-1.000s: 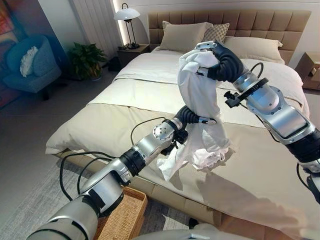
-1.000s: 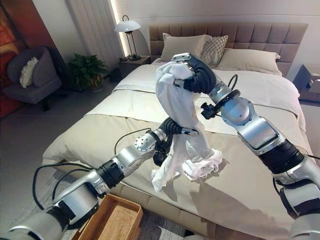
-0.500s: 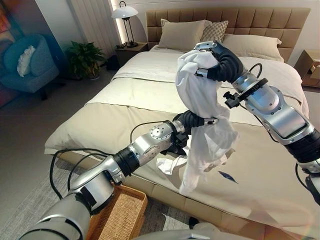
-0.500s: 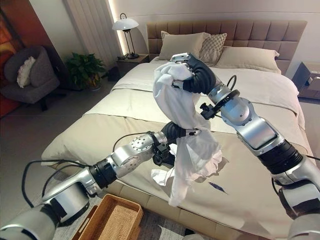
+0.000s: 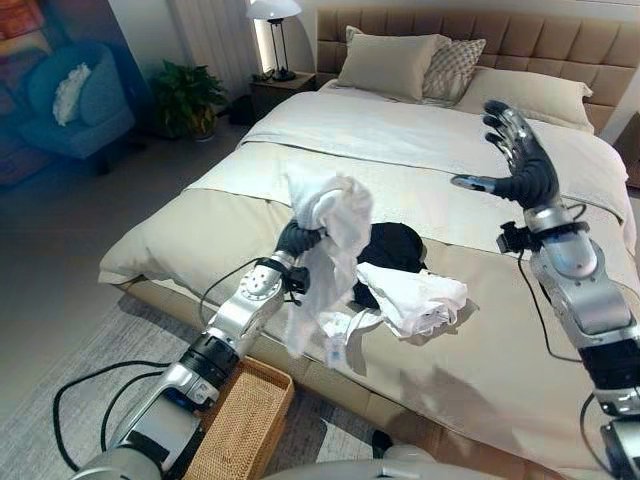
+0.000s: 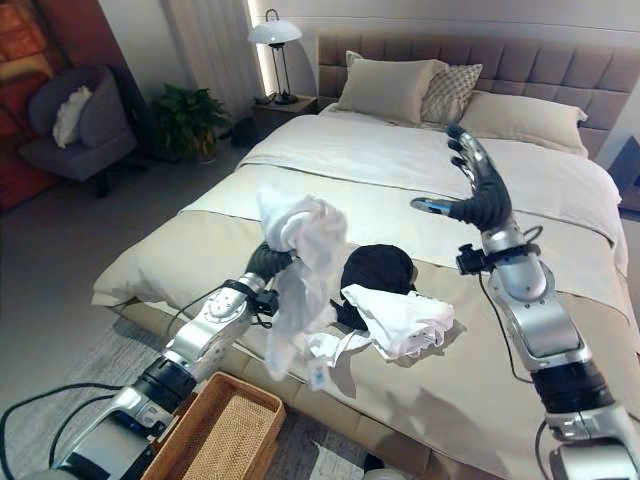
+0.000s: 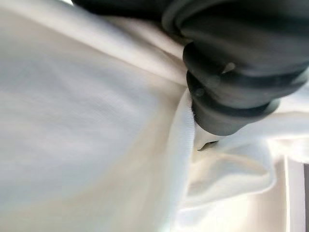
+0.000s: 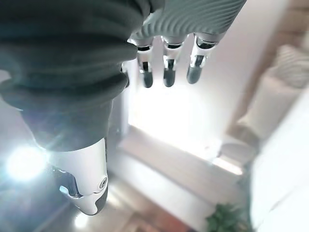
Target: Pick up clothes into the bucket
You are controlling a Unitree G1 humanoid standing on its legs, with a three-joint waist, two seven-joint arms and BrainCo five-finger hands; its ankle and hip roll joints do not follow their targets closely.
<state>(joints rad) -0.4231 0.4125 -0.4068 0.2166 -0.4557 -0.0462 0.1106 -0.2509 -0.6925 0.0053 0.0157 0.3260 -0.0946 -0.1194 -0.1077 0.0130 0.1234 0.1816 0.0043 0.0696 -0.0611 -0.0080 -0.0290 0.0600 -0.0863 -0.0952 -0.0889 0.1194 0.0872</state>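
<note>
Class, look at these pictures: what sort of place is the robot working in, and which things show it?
Most likely a bedroom: a made bed with a padded headboard, pillows, and a lamp on a bedside table.

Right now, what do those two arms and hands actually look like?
Both arms are silver-grey metal tubes with black bands at the joints. A dark ribbed cover sheathes each wrist. The right hand has silver fingers with dark tips; the left hand is draped in cloth. Black cables trail along both.

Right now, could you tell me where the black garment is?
The black garment lies on the bed near its front edge, touching the white clothes heaped beside it.
</note>
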